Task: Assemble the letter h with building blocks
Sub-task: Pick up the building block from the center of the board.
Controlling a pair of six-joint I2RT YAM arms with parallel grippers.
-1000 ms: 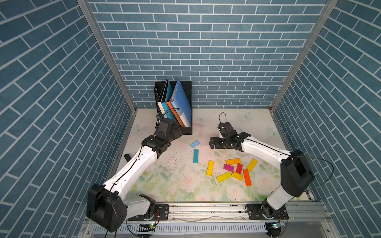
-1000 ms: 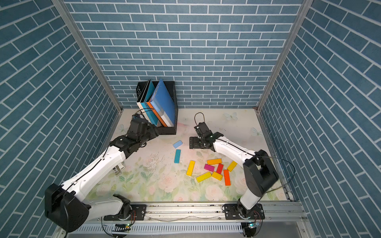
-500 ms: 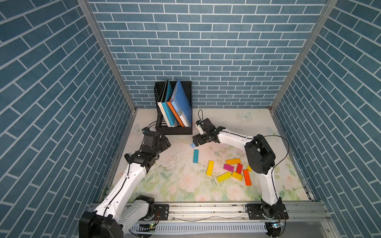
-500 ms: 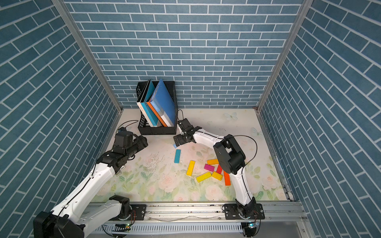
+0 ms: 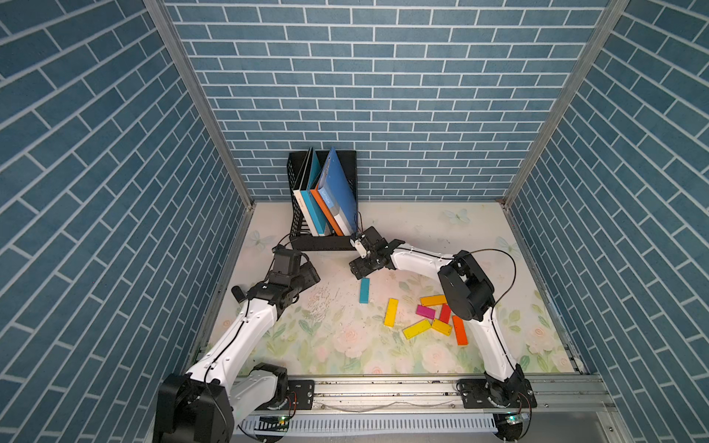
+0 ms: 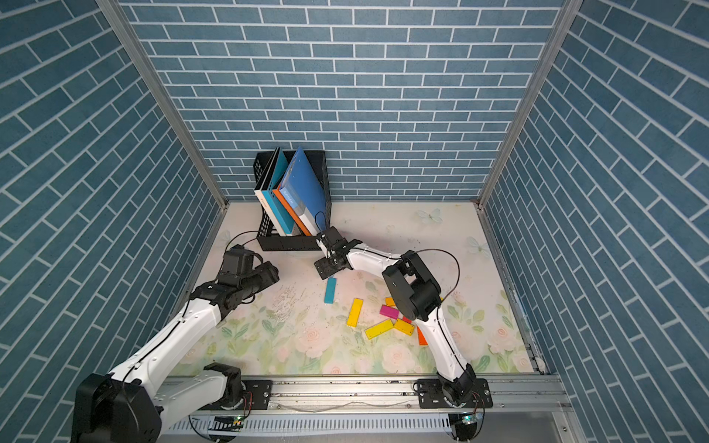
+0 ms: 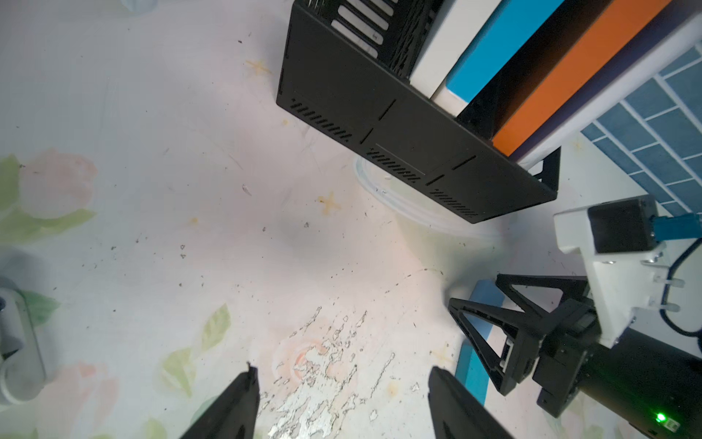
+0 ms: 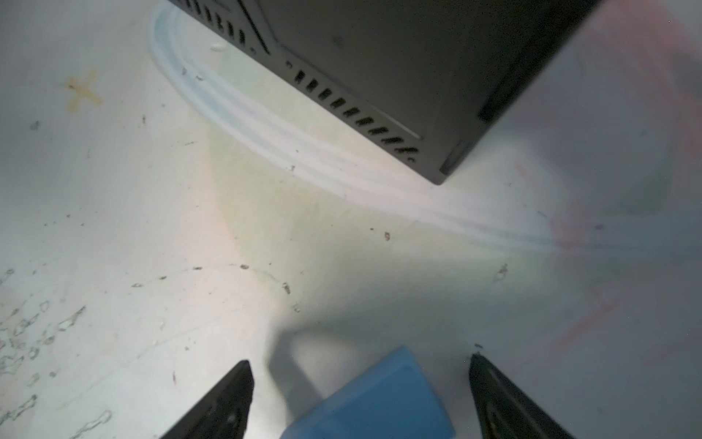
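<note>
Right wrist view: the right hand [image 8: 359, 361] was seen with its fingers held apart. A light blue block [image 8: 380, 399] was framed between them at the lower centre, on the worktop [image 8: 152, 190], with a gap left on each side. A corner of the black rack [image 8: 380, 57] was seen at the upper centre. In the left wrist view the left hand [image 7: 340, 368] was likewise held apart over the worktop, with nothing clamped. In a top view a teal block [image 5: 364, 290] was seen just below the right hand. A long yellow block [image 5: 391, 312] and a loose cluster of yellow, orange, magenta and red blocks [image 5: 425, 311] were scattered right of centre. Books [image 5: 337, 191] were leaned in the rack.
</note>
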